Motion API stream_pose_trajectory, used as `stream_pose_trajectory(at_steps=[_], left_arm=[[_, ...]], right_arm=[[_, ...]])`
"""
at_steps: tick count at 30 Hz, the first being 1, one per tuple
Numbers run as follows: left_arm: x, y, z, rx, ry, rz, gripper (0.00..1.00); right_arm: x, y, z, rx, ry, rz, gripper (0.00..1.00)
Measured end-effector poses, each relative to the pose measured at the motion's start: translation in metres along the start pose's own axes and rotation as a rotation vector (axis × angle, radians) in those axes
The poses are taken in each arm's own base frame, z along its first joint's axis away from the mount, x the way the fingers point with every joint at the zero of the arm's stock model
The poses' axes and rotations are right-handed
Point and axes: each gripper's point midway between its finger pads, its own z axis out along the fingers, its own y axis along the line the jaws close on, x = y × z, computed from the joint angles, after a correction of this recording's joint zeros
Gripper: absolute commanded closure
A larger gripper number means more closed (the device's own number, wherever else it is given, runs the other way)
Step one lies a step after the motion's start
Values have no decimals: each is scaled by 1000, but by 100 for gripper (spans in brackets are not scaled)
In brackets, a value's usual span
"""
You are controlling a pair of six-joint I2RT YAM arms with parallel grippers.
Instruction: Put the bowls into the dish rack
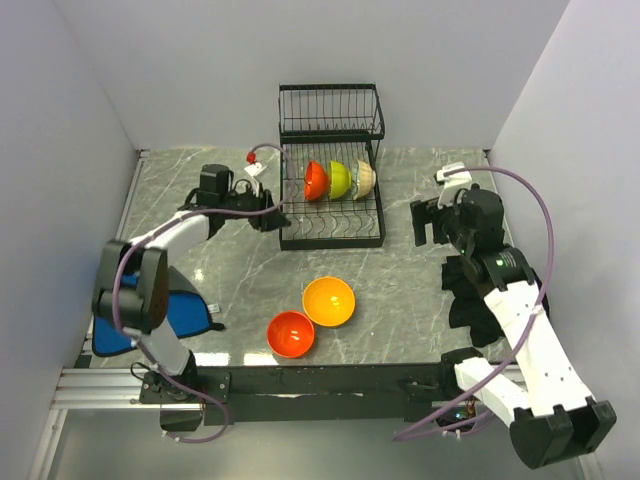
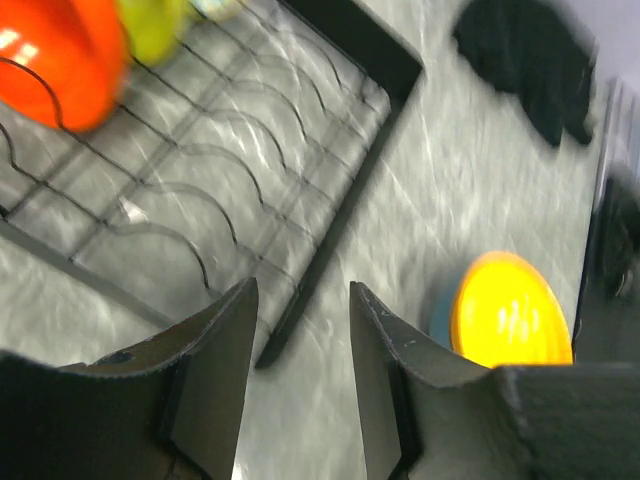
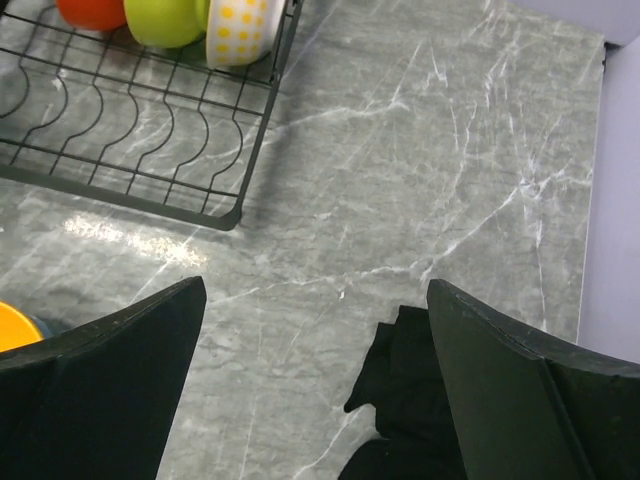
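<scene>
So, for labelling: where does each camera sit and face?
Top external: high behind the robot, looking down on the grey marble table; left arm, right arm show.
Left wrist: looks past the open left tool at the black wire dish rack.
Right wrist: looks past the open right tool at table, rack corner.
Shared: the rack's glossy lime green bowl.

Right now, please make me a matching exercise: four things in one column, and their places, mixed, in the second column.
1 lime green bowl
2 orange bowl
3 patterned bowl
4 blue cloth

A on the table, far left
B in the dish rack, right end of the row
C on the table, before the rack
D in the rack, middle of the row

Pairs: 1-D, 2-C, 3-B, 4-A
</scene>
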Motion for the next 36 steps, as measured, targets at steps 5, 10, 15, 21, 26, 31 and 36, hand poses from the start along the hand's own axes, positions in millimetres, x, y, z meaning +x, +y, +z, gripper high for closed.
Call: stream_pose_trajectory(at_steps=[5,10,15,21,26,31,36], left_arm=[[9,-51,-36,34,165,266,52],[32,-124,-81,127,300,598,52],[107,-179,-119,279,462,819,51],[165,-201,-125,399,610,888,51],[183,-199,-120,415,663,920,52],[216,-196,-118,461,744,950,51],[232,-180,-115,423,794,979,51]], right_arm=[[-8,2,-16,-9,-59,10,0],[-8,2,-37,2,-141,26,0],[-4,0,-57,16,-201,37,0],[-1,-1,-72,22,-233,51,0],[0,2,-76,8,-237,54,0],[1,4,-78,-1,-234,56,0],[0,4,-84,0,-252,57,0]])
